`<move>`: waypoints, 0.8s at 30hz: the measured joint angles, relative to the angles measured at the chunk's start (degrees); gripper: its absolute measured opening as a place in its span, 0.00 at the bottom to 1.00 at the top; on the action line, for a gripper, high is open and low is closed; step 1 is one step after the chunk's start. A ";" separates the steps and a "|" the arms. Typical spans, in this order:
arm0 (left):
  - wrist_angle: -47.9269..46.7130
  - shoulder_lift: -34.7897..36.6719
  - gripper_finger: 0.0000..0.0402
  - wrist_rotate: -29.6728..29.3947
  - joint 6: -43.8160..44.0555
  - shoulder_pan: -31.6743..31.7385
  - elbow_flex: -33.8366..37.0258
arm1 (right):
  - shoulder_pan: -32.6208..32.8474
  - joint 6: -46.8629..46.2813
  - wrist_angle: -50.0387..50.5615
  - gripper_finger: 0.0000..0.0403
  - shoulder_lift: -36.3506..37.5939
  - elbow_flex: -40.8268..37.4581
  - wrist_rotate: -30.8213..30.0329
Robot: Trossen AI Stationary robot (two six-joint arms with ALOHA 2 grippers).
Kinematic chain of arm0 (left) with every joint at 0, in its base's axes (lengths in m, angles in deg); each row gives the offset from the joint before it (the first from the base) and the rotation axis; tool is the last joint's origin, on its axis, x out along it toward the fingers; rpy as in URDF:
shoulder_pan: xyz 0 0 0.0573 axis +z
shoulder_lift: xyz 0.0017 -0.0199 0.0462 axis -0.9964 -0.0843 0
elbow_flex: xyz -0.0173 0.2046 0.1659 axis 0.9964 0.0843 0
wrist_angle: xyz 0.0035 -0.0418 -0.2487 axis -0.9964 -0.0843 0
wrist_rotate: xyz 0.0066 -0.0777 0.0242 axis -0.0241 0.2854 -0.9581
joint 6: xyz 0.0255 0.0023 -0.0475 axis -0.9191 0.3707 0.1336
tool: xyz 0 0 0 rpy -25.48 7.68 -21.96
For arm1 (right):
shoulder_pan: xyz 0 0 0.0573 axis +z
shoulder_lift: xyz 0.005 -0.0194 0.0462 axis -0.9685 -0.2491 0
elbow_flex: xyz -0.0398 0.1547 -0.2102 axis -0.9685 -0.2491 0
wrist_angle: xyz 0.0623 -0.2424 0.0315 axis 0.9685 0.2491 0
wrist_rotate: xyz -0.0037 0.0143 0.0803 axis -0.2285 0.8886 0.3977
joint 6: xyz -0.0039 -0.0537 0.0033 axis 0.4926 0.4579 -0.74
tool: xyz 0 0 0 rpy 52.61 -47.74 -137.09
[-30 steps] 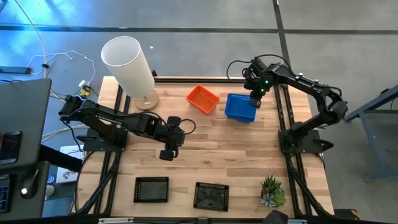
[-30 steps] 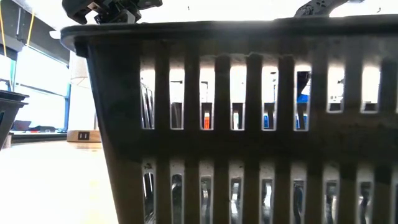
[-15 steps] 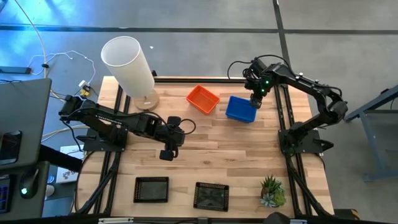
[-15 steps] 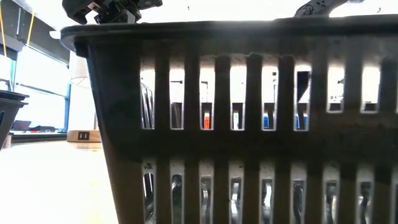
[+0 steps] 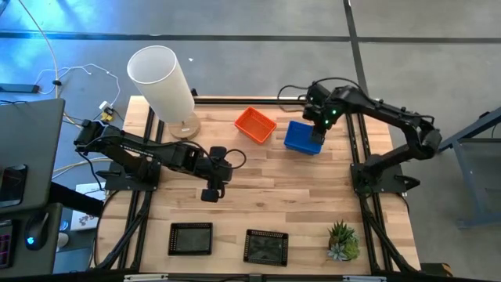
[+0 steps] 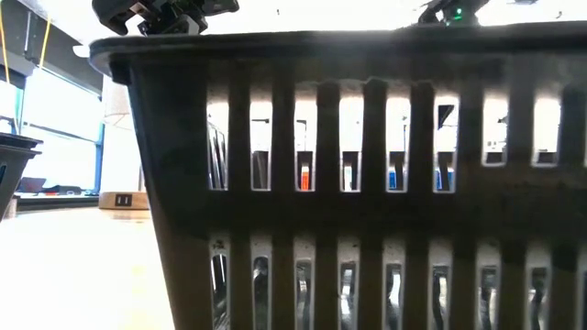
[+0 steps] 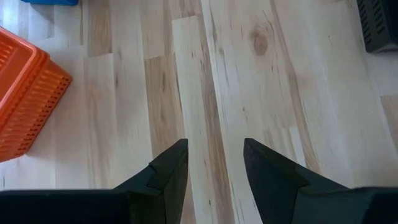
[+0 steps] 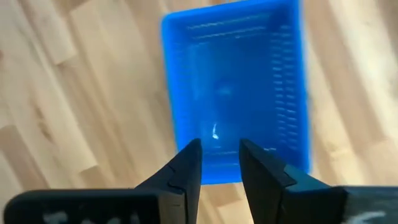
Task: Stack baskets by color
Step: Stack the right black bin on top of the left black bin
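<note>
**Blue basket set down, right gripper lifted off it**

Blue was the basket (image 5: 302,136) you were handling, and it lay on the wooden table (image 5: 258,176) at the far side, just beside the orange basket (image 5: 255,124). One second earlier your right gripper (image 5: 316,135) was closed on the right edge of this basket; after that it let go and moved a little toward the basket's middle, while the basket itself stayed almost in the same place. In the right wrist view the fingers (image 8: 185,167) stood apart with a small gap, above the open inside of the basket, and they held nothing.

Your left gripper (image 5: 210,190) did not change. It waited over the bare middle of the table, its fingers (image 7: 168,171) apart and empty.

The high view showed you two black baskets at the near edge, one (image 5: 191,238) to the left and one (image 5: 266,247) beside it, well apart from the coloured ones. It also showed the white cylinder lamp (image 5: 163,80) and the small green plant (image 5: 342,239). The low view gave almost none of this: a black basket's slotted wall (image 6: 367,183) filled it, and only thin strips of orange and blue appeared through the slots. The left wrist view showed a corner of the orange basket (image 7: 25,99).
</note>
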 joint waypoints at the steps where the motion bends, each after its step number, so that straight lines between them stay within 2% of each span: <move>1: -0.17 0.00 0.35 -0.01 0.32 0.00 0.00 | 1.45 -1.28 0.00 0.23 0.12 0.00 0.04; 11: -3.71 0.00 0.35 0.23 5.39 -0.62 -0.02 | 19.00 -16.40 -0.76 0.23 0.24 0.00 -1.79; 24: -4.43 0.00 0.35 0.52 10.47 -3.66 -0.02 | 43.33 -35.75 -10.54 0.23 0.26 0.00 -12.24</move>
